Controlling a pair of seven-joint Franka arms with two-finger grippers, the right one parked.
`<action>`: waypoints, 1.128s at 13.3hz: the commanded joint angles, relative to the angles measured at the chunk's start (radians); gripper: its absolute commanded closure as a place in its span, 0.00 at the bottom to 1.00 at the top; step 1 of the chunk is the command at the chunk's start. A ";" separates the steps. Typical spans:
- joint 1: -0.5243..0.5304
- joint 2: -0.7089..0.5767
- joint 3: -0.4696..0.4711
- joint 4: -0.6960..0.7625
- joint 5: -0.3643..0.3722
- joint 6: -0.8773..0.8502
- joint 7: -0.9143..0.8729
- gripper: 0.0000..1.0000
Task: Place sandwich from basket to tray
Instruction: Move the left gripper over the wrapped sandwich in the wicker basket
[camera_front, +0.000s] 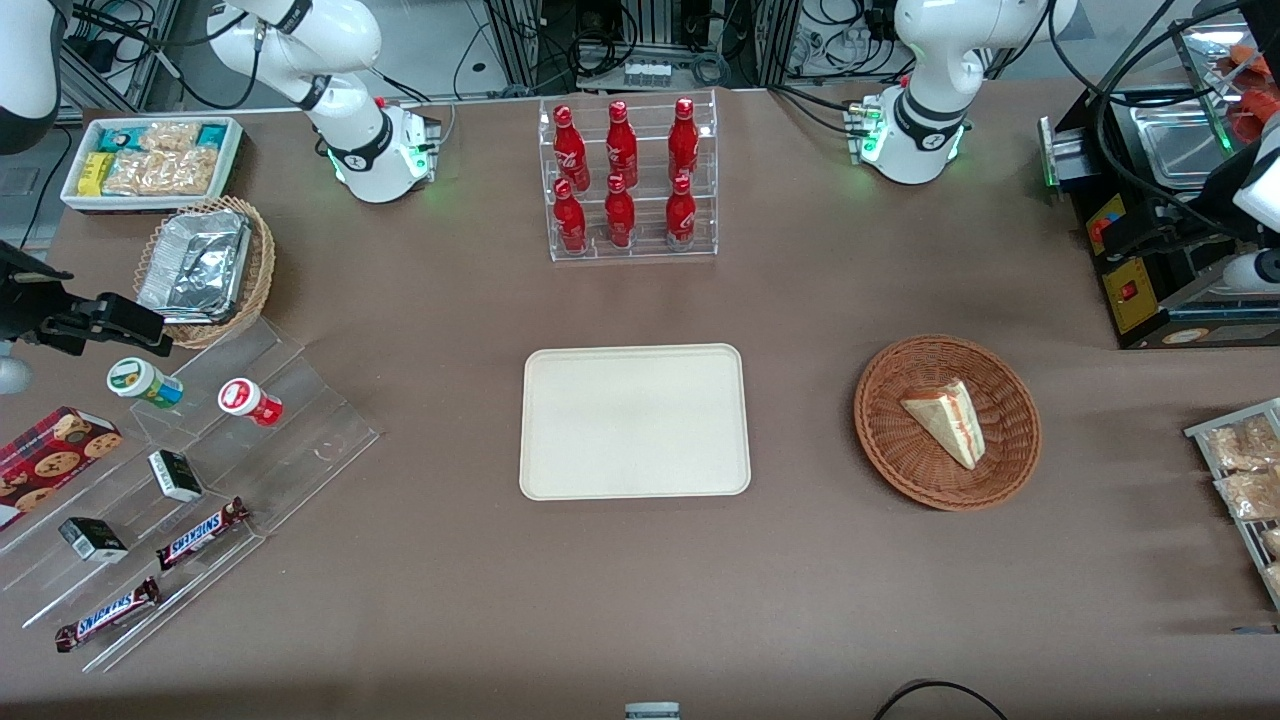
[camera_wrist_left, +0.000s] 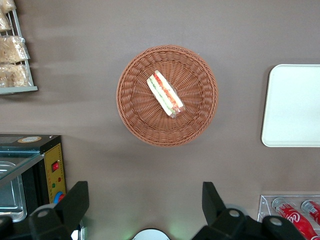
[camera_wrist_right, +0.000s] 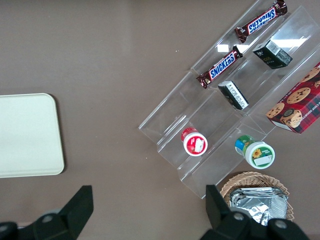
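The sandwich (camera_front: 948, 420), a pale wedge with red and green filling, lies in the round reddish-brown basket (camera_front: 890, 455) toward the working arm's end of the table. The cream-white tray (camera_front: 635, 420) lies flat and bare at the table's middle, beside the basket. The left wrist view looks down on the sandwich (camera_wrist_left: 165, 94), the basket (camera_wrist_left: 135, 115) and part of the tray (camera_wrist_left: 295, 105). My left gripper (camera_wrist_left: 145, 192) hangs high above the bare table between its arm's base and the basket, farther from the front camera than the basket. It is open wide and holds nothing.
A clear rack of red bottles (camera_front: 625, 180) stands farther back than the tray. A black oven-like machine (camera_front: 1170, 250) and a wire rack of snack packets (camera_front: 1240, 470) sit at the working arm's end. A stepped acrylic stand (camera_front: 180, 470) with snacks lies toward the parked arm's end.
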 joint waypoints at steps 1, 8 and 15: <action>-0.007 -0.009 0.005 -0.011 -0.007 0.000 -0.001 0.00; -0.008 -0.067 0.011 -0.233 0.017 0.096 -0.007 0.00; -0.010 -0.124 0.011 -0.569 0.034 0.426 -0.133 0.00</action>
